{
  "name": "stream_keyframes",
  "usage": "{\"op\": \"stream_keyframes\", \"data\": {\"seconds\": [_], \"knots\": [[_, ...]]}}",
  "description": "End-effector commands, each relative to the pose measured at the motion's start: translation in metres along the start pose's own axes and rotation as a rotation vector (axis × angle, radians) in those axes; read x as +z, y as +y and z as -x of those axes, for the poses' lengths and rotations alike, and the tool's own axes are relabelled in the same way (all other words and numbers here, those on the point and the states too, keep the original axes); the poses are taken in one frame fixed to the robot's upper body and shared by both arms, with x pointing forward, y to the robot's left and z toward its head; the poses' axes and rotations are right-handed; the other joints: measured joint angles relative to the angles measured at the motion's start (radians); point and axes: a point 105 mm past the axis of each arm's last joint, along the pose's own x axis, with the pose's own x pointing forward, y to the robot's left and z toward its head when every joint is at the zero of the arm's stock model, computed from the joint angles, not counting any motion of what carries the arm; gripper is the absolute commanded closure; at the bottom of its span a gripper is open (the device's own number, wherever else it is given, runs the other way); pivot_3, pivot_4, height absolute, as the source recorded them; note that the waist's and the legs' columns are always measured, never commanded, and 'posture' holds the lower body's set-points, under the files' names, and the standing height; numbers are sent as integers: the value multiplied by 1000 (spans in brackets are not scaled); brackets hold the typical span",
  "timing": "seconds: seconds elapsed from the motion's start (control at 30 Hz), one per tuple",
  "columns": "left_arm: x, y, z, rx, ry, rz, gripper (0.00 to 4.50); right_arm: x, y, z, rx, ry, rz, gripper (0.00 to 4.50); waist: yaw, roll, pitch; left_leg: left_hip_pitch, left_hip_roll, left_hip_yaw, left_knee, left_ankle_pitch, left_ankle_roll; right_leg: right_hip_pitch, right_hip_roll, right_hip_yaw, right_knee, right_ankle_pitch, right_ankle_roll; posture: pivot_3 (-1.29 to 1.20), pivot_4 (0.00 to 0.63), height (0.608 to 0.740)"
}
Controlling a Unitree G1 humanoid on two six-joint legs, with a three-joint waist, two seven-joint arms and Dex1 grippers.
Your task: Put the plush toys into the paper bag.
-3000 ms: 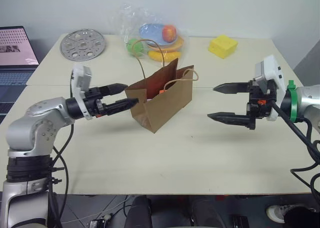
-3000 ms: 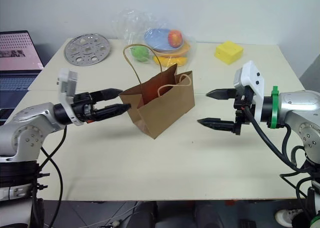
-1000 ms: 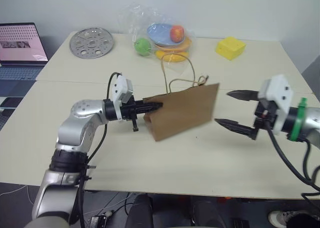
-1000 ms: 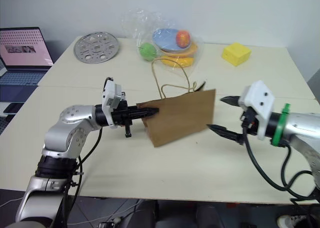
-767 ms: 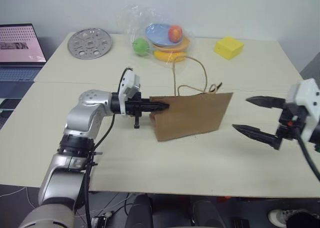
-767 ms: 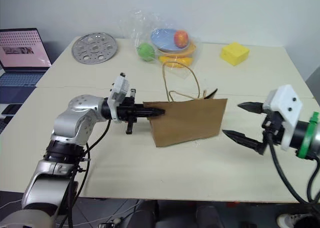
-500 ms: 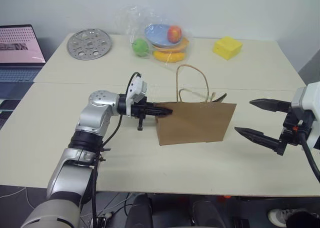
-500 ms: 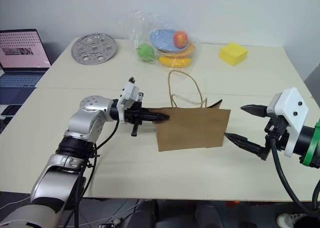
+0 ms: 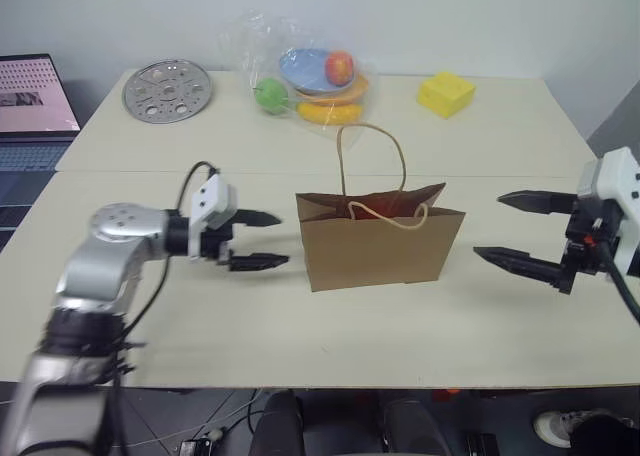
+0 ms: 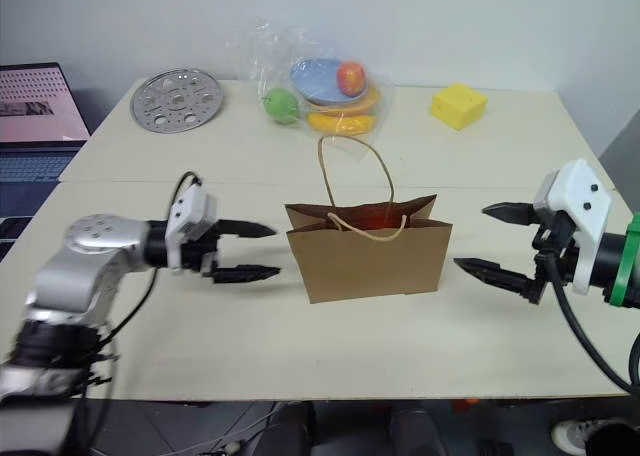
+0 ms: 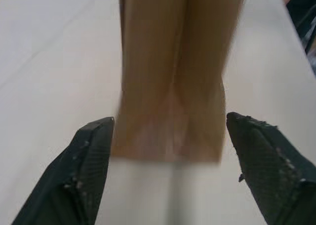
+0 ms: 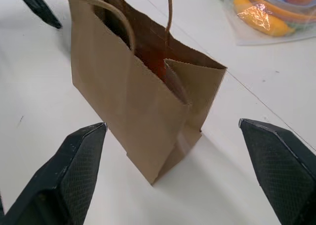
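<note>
Left gripper [image 9: 262, 240] spread wide just beside the paper bag [image 9: 380, 246], right gripper [image 9: 520, 233] spread too, holding nothing! The bag stands upright mid-table, something orange showing inside; it looks light, thin and crushable, so take its rope handles [image 9: 372, 171].

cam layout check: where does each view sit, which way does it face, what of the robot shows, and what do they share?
Left eye, right eye: head stereo pair, looking forward and down at the cream table; both arms show, left gripper and right gripper open either side of the upright brown kraft paper bag.
Left wrist: faces the bag's narrow end between its own fingers.
Right wrist: faces the bag's other end, own fingers low.
Shared: the bag.
</note>
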Motion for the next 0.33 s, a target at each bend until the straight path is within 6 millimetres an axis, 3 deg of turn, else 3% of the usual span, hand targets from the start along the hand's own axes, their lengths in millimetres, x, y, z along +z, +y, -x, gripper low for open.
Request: {"op": "stream_keyframes", "data": {"seconds": [0.03,0.2,0.33], "knots": [[14,4,47,194,31,-42,767,6,-19,14,27,39,107,0,1,0,1,0,0,1,0,0,0,0,0,0,0,0,0,0,150,740],[9,5,92,336,106,-22,767,1,-44,32,25,108,123,0,7,0,1,1,0,3,0,0,0,-1,-1,1,-1,-3,1,0,150,740],[9,2,99,345,107,-6,767,1,-52,35,18,108,147,0,7,0,1,1,1,5,0,0,0,-1,-2,1,-1,-6,-3,0,150,740]]}}
